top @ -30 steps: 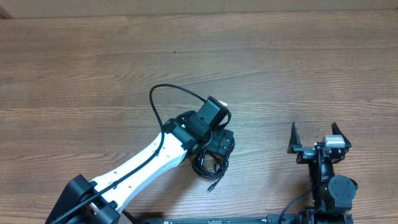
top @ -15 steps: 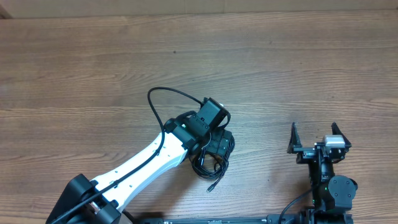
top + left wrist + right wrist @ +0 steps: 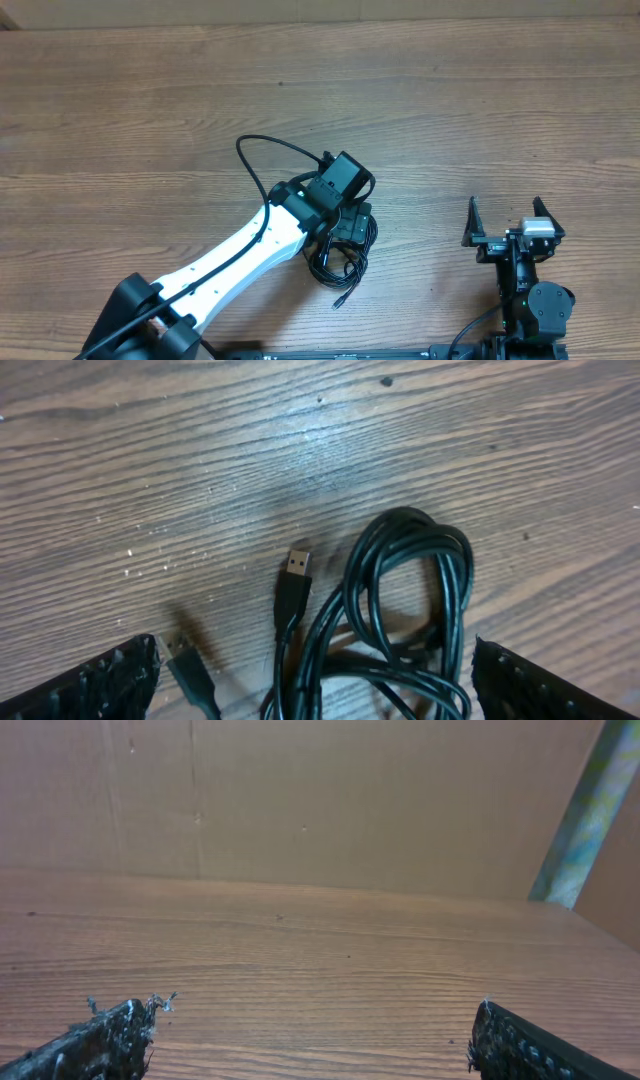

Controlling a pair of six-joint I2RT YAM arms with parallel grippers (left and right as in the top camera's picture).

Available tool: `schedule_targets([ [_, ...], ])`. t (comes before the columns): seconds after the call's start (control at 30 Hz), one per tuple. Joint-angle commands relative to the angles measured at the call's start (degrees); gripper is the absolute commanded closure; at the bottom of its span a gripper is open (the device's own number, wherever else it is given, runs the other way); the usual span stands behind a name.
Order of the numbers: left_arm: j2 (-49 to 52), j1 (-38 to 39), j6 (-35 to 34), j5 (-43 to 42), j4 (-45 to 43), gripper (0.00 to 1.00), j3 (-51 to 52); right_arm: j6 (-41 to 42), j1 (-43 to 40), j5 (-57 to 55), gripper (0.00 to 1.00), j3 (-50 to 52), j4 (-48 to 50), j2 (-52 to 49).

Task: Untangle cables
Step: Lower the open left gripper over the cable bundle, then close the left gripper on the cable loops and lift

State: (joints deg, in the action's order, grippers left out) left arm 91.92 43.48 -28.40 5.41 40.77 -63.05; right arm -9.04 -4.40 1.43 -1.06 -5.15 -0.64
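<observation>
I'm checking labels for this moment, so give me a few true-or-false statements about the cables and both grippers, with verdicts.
1. The left gripper hangs over the cables with jaws open. True.
2. The right gripper is shut on a cable. False: it is open, empty and apart from the bundle.
3. A USB plug lies on the wooden table. True.
4. The cables lie straight, side by side. False: they are looped together in one bundle.
</observation>
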Motion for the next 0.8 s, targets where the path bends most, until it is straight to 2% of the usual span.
schedule_targets([
  [0.0, 2.75, 0.11, -0.98, 1.16, -0.70, 0.00, -1.20, 0.20, 0.20, -0.50, 0.00, 0.57, 0.31, 0.09],
  [0.23, 5.70, 0.11, -1.01, 0.76, -1.29, 0.02, -1.20, 0.20, 0.20, -0.50, 0.00, 0.57, 0.31, 0.09],
  [0.33, 5.97, 0.11, -1.01, 0.94, -2.23, 0.11, -1.20, 0.20, 0.20, -0.50, 0.00, 0.57, 0.31, 0.09],
  [0.43, 6.21, 0.11, -0.96, 1.22, -2.95, 0.34, -1.20, 0.17, 0.20, -0.50, 0.00, 0.57, 0.31, 0.09],
  [0.5, 6.25, 0.11, -0.96, 1.22, -3.34, 0.39, -1.18, 0.20, 0.20, -0.50, 0.00, 0.57, 0.31, 0.09],
  [0.53, 6.25, 0.11, -0.96, 1.22, -3.43, 0.39, -1.18, 0.20, 0.20, -0.50, 0.00, 0.57, 0.31, 0.09],
  [0.67, 6.34, 0.11, -0.94, 1.22, -3.54, 0.24, -1.18, 0.20, 0.20, -0.48, 0.00, 0.57, 0.31, 0.09],
  [0.77, 6.45, 0.11, -0.94, 1.22, -3.58, 0.22, -1.18, 0.20, 0.20, -0.50, 0.00, 0.57, 0.31, 0.09],
])
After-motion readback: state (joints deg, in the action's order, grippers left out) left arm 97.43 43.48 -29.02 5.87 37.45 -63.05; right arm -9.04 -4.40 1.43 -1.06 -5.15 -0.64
